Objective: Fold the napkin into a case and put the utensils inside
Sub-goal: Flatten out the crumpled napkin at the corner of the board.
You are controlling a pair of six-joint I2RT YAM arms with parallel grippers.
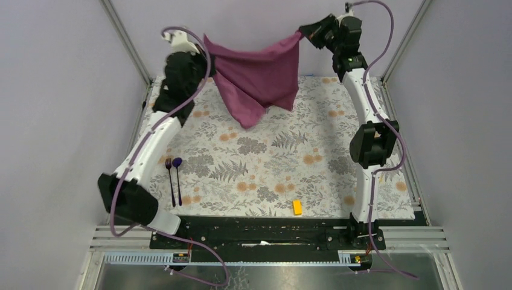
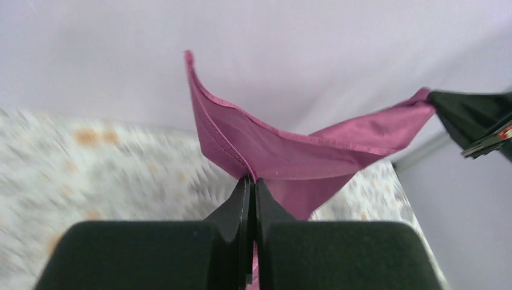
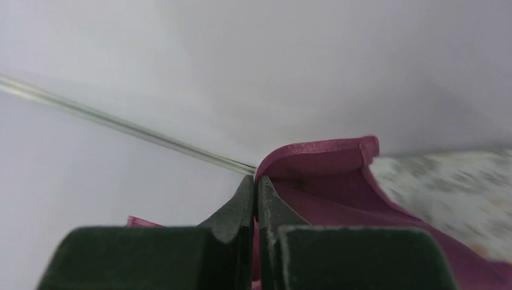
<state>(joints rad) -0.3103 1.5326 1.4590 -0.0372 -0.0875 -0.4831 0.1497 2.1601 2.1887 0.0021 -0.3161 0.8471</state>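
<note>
The plum-purple napkin [image 1: 258, 75] hangs in the air over the far edge of the table, stretched between both grippers and sagging to a point in the middle. My left gripper [image 1: 204, 43] is shut on its left corner; in the left wrist view the cloth [image 2: 284, 151] runs from the closed tips [image 2: 252, 180] across to the right gripper [image 2: 468, 121]. My right gripper [image 1: 304, 33] is shut on the right corner, and the cloth [image 3: 326, 181] bunches beside its tips [image 3: 256, 179]. The utensils, a dark purple fork [image 1: 170, 181] and spoon [image 1: 177, 178], lie side by side at the table's near left.
A floral-patterned mat [image 1: 272, 163] covers the table. A small yellow block [image 1: 297, 207] lies near the front edge, right of centre. Lilac walls and metal frame posts [image 1: 127, 39] enclose the far side.
</note>
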